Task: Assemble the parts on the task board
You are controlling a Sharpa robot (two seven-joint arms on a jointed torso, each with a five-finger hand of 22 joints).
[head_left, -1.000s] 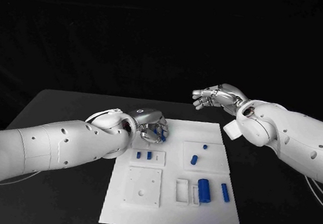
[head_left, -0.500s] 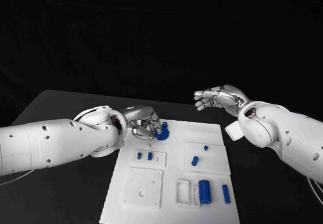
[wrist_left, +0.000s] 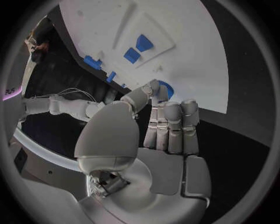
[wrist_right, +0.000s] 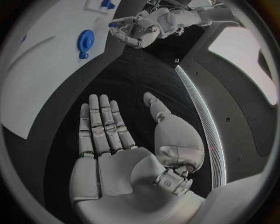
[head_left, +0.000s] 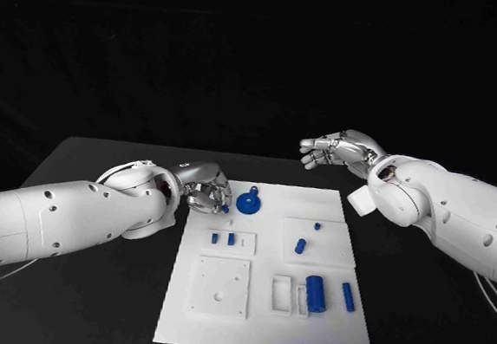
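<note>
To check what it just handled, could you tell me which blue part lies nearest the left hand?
The round blue part with a short stem, near the board's far edge, just beside the left hand; the other parts on the board lie nearer the robot.

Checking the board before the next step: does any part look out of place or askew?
Nothing looks damaged or spilled. The one oddity is the round blue part, lying loose on the task board at its far end, just beside the left hand, not seated in a recess. Of the other blue parts, a small one is held in the left hand and the rest lie on the board.

Black table (head_left: 97, 167) with a matte top, set against a wholly dark backdrop. Dark floor beyond the table edge. Pale bright panel (wrist_right: 248, 60) at the room's side.
</note>
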